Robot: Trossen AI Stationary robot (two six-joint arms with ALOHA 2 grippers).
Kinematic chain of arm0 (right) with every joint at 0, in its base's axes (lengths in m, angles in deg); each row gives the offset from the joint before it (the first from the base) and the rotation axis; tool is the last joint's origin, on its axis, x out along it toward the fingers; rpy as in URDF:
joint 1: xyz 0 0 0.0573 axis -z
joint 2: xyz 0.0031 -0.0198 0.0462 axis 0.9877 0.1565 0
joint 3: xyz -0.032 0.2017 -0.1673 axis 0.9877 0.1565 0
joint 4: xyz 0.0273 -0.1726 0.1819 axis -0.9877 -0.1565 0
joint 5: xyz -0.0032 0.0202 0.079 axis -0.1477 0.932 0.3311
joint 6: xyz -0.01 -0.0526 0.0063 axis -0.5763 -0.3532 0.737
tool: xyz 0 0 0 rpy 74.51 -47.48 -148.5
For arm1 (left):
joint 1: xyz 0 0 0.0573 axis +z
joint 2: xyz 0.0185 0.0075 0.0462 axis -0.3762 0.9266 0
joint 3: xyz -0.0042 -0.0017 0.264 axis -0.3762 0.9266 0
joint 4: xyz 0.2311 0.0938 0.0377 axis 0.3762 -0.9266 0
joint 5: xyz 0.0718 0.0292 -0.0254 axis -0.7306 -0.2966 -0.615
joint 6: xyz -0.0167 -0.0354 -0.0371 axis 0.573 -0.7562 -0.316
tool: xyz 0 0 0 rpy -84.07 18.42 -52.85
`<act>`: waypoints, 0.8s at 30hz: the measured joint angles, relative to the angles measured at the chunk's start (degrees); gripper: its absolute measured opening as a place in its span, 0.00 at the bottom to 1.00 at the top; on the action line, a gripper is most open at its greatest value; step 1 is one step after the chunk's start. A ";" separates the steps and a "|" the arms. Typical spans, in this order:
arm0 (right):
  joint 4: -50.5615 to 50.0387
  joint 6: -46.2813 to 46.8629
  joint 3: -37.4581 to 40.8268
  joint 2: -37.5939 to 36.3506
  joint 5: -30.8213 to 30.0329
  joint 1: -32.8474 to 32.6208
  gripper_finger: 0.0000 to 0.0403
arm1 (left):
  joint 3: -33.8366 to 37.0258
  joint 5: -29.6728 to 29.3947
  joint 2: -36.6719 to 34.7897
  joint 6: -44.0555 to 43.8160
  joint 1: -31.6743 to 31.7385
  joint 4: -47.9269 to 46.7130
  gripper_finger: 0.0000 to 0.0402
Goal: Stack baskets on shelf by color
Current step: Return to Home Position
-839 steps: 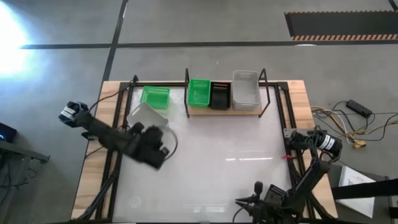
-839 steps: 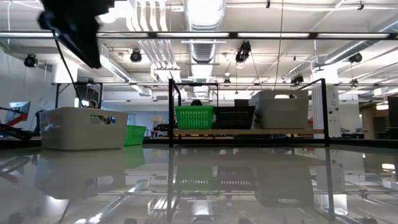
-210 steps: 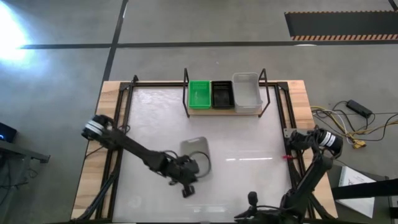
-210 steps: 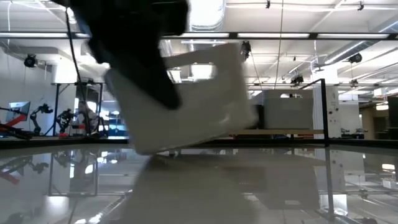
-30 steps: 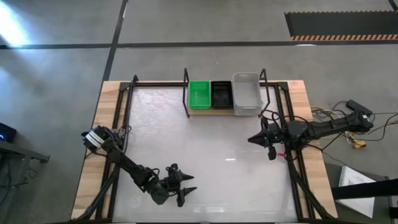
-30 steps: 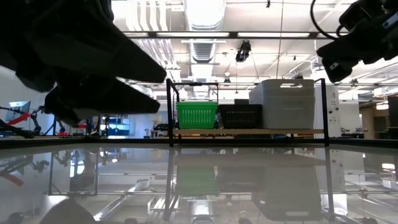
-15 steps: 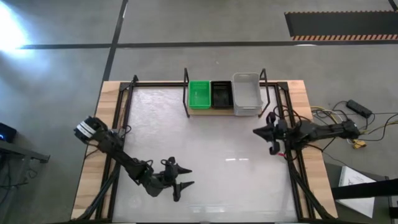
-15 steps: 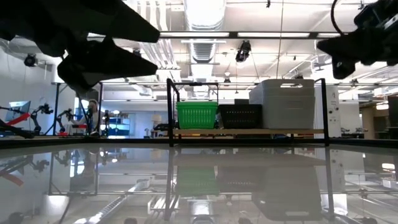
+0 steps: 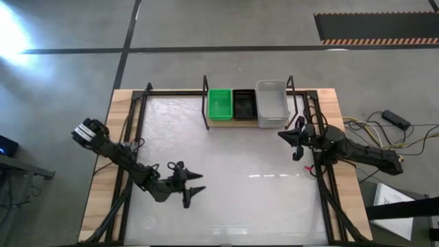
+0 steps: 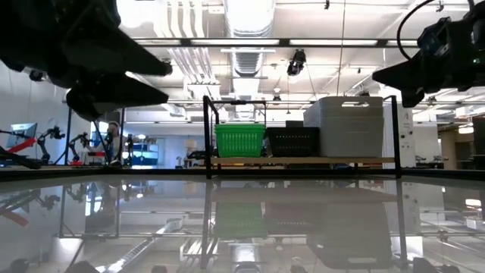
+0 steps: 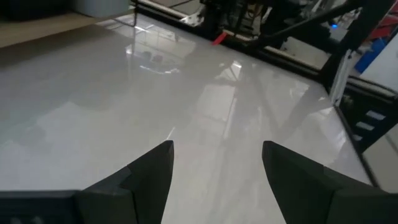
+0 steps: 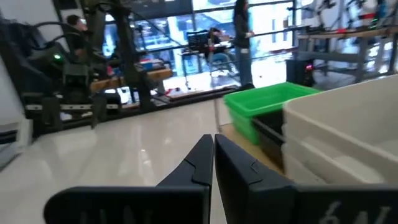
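Robotics lab in an open industrial hall, seen from my workstation.
Beyond my white counter (image 9: 233, 171) I see exposed ceiling ducts (image 10: 246, 19) and strip lights (image 10: 364, 43). There is a bare concrete floor (image 9: 206, 27) marked with dark tape lines (image 9: 206, 49), a hazard-striped mat (image 9: 377, 27), loose cables (image 9: 370, 127), other metal-framed workstations (image 12: 112, 74) and a person (image 12: 241, 43) standing among them.

Black baskets (image 12: 270, 134) (largely hidden)

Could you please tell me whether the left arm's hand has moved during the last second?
Yes. In the high view, the open left hand has moved closer to the light wooden shelf in its black metal frame.
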 joint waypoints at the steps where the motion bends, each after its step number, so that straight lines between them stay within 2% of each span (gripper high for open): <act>1: 0.03 -0.29 0.00 0.40 0.15 0.76 0.02 | 0.90 -0.03 -0.41 0.14 0.08 0.45 0.57; 6: -0.16 -1.31 0.00 2.22 -2.40 1.88 0.02 | 4.93 0.00 -3.56 0.20 0.56 1.93 0.57; 10: -0.06 -1.24 0.00 2.96 -3.31 1.86 0.02 | 9.57 0.00 -10.15 2.78 1.50 1.95 0.57; 15: -0.04 15.63 0.02 3.44 -3.51 1.82 0.02 | 15.55 -3.77 -22.44 8.50 4.87 1.98 0.57; 17: -0.03 19.36 0.02 3.41 -3.55 1.82 0.02 | 17.94 -6.31 -27.90 9.46 6.74 1.79 0.57; 19: -0.06 20.22 0.02 3.41 -3.65 1.82 0.02 | 19.93 -6.42 -33.32 13.16 8.74 1.51 0.57; 22: -0.06 19.13 0.04 3.41 -3.66 1.82 0.02 | 22.27 0.21 -41.63 19.55 12.40 1.16 0.55; 24: -0.06 19.12 0.04 3.44 -3.68 1.82 0.02 | 23.43 5.83 -47.02 21.06 15.77 0.54 0.50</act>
